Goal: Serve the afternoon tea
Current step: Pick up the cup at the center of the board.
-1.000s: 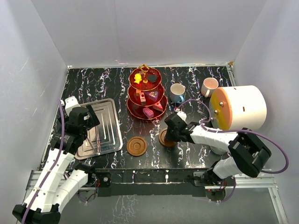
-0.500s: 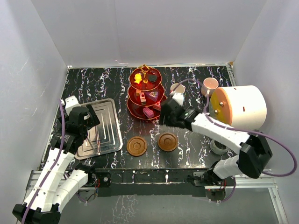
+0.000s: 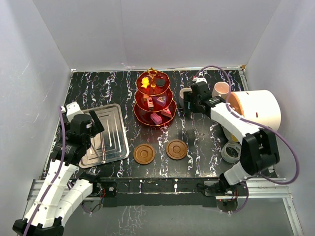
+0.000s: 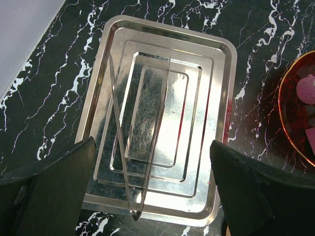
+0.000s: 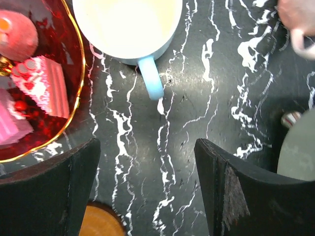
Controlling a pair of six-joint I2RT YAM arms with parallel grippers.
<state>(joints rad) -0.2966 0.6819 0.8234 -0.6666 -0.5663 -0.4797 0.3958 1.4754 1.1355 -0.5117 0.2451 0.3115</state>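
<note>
The red three-tier stand with block sweets stands mid-table, and its rim shows at the left of the right wrist view. Two brown saucers lie side by side in front of it. My right gripper is open and empty, hovering just on the near side of the blue cup, whose handle points toward it. The pink cup stands further right. My left gripper hangs open over the silver tray.
Clear tongs lie in the silver tray at the left. A big white cylinder with an orange face lies at the right, with a roll of tape in front of it. White walls enclose the table.
My right gripper opened, left the right saucer on the table and swung back toward the blue cup. The left arm barely moved.
</note>
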